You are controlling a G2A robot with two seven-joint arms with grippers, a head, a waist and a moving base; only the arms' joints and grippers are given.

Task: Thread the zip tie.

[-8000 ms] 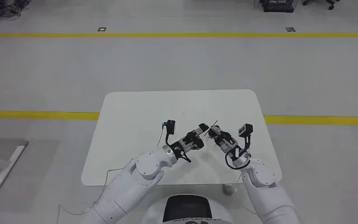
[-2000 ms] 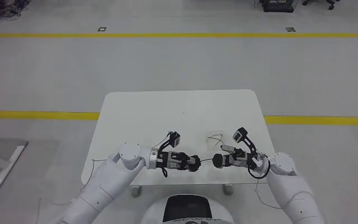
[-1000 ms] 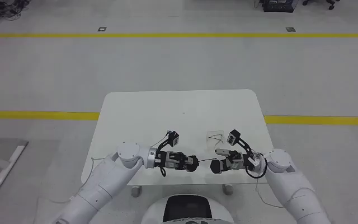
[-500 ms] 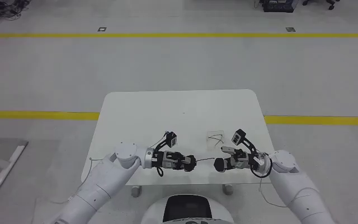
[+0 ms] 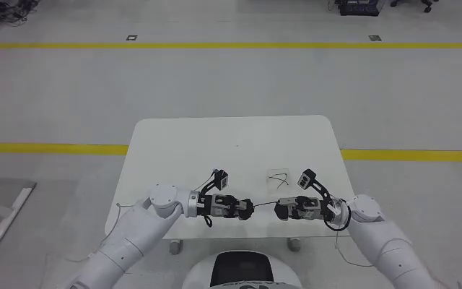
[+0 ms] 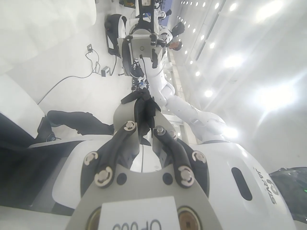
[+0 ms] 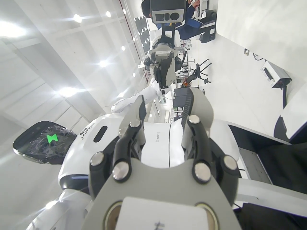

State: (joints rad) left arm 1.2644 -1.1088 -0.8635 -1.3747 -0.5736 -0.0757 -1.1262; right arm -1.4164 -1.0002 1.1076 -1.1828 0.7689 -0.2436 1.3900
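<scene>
1. The floor [image 5: 72, 87] is lying pale around the table, with two yellow lines [image 5: 231, 45] running across it. One is passing beyond the table, and the other is meeting the table's left and right edges.
2. The table [image 5: 180, 144] is standing white and round-cornered, and both arms are working over its near part.
3. The left arm [image 5: 166, 206] is lying over the near left part of the table, its forearm pointing toward the right arm.
4. The right arm [image 5: 364, 209] is lying over the near right part, its forearm pointing back at the left arm.
5. The left gripper [image 5: 246, 209] is hanging above the near middle of the table, facing the right gripper. Its fingers [image 6: 144, 111] are pressing together and pinching one end of the zip tie.
6. The right gripper [image 5: 280, 210] is hanging near the left gripper, tip to tip with it. Its fingers [image 7: 195, 106] are standing spread with a clear gap between them.
7. The loose ties are lying crossed on a clear square sheet on the tabletop, just beyond the right gripper and apart from both grippers.
8. The zip tie [image 5: 263, 206] is showing as a thin dark strip off the tabletop. It is running from the left gripper's tip toward the right gripper. Whether its free end is touching the right gripper cannot be told.
</scene>
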